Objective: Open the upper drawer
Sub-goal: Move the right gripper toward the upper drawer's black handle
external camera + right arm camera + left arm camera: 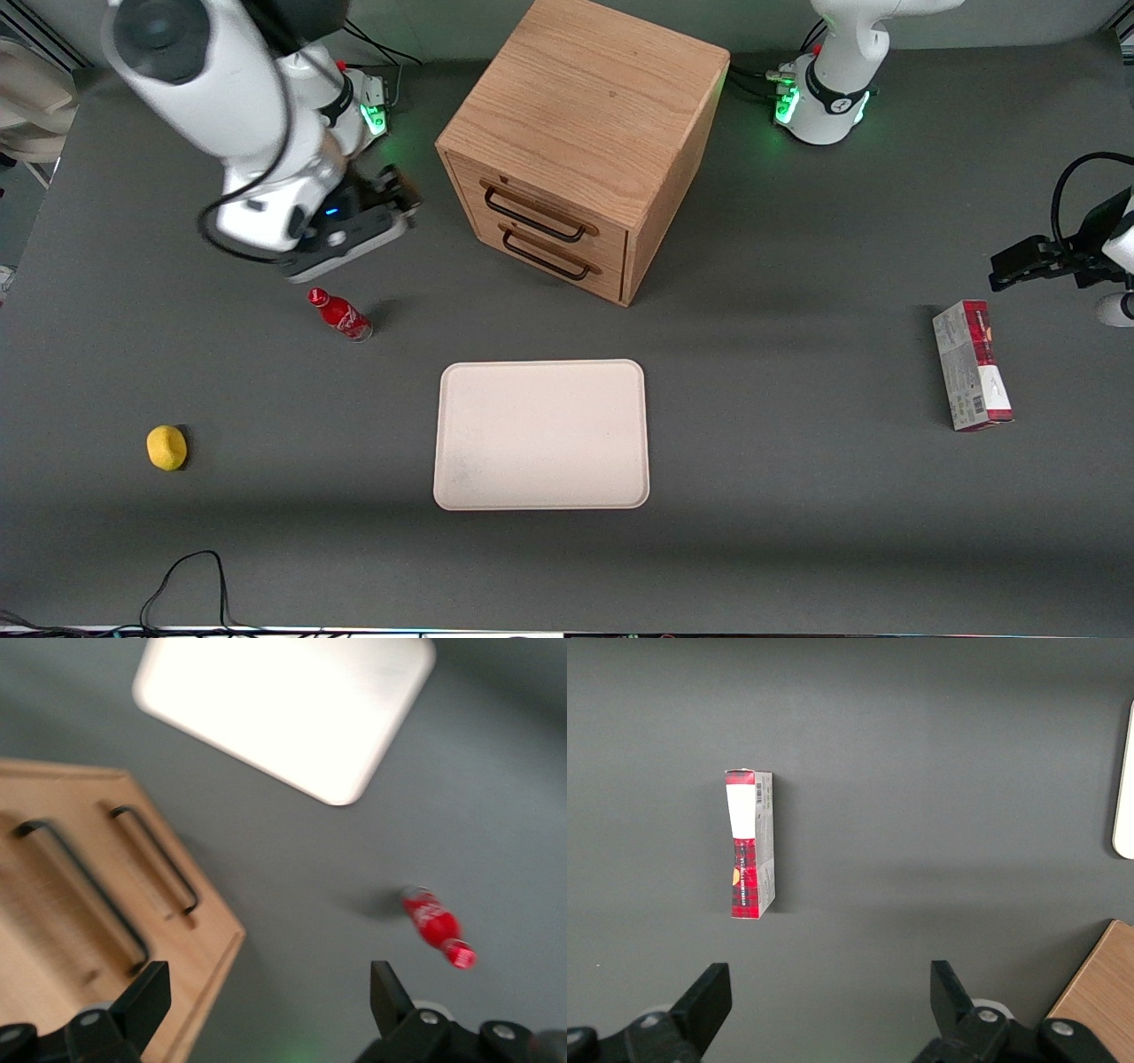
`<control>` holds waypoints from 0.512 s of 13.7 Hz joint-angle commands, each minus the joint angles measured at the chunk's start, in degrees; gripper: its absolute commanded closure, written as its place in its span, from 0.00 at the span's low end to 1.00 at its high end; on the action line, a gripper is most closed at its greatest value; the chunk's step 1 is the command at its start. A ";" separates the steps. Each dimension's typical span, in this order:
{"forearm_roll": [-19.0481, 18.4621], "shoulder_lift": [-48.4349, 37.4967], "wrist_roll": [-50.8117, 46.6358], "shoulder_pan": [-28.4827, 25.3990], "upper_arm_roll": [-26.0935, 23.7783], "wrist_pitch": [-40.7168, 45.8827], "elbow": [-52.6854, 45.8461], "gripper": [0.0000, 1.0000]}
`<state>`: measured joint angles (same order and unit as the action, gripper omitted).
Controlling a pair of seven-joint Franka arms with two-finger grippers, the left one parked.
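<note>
The oak cabinet [589, 97] stands at the back middle of the table. Its upper drawer [532, 206] is shut, with a long black wire handle [536, 217]; the matching lower drawer [551, 259] sits below it. My right gripper [397, 190] hovers above the table beside the cabinet, toward the working arm's end, apart from the handle and empty. In the right wrist view the gripper [268, 988] is open, with the upper drawer's handle [84, 895] and the cabinet's front corner just ahead of one fingertip [152, 985].
A red bottle [340, 315] stands on the table nearer the camera than my gripper and shows in the wrist view [438, 926]. A white tray [540, 434] lies in front of the cabinet. There is also a yellow lemon [166, 447] and a red and white box [971, 365].
</note>
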<state>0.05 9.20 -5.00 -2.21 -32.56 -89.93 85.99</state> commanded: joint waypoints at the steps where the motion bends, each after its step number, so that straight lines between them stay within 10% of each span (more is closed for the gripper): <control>1: -0.32 2.66 1.92 0.19 -7.14 1.86 -2.50 0.00; 7: -0.23 10.64 8.95 0.01 -11.64 -2.43 -1.53 0.00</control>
<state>0.05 14.03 1.10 -2.41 -42.59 -90.36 86.04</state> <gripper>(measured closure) 0.000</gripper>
